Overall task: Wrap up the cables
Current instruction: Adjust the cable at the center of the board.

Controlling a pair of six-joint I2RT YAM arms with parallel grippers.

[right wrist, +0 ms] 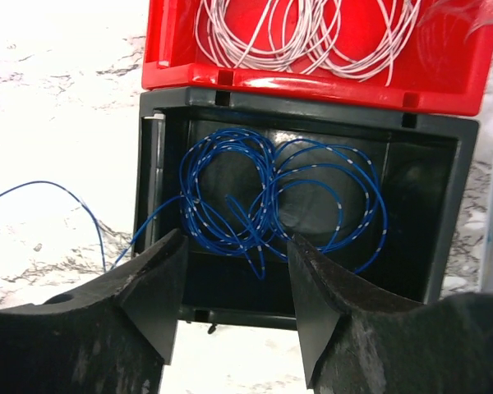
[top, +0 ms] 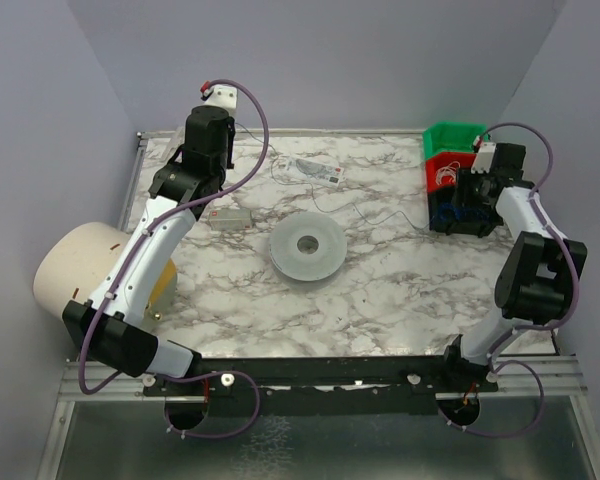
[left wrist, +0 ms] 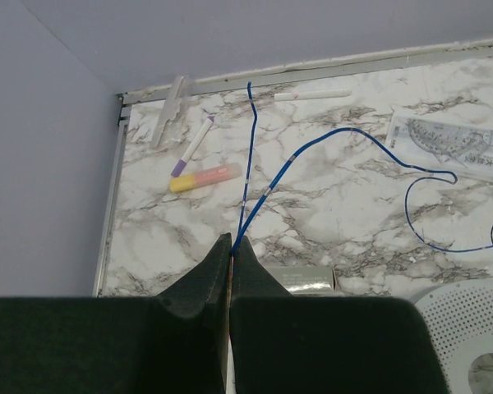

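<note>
Clamps the left fingers tight together on the blue cable, right at bottom centre of the left wrist view. Sends two strands up out of that pinch. Runs the first almost straight up the frame, long axis vertical, ending just short of the rail at the top edge of the worktop. Leans the second to the upper right, arches it over, then drops it toward the right edge into a tight hairpin and a wider loop beside the clear packet. Leaves a yellow-and-pink marker just left of the strands and a small box just right of the fingers.

Over to the right wrist view: spreads the right fingers wide apart, gripping nothing, at the bottom of the frame in front of the black bin. Shows more blue cable inside that bin, coiled in overlapping rings with no single heading, plus one strand slipping out past the bin's left wall and trailing left across the worktop to the frame's left edge. Sets a red bin just above, holding white wire.

From the top view: puts both bins at the right edge and a white reel mid-frame. Barely catches the cable there, only a faint thin line running from the left gripper above the reel to the black bin.
</note>
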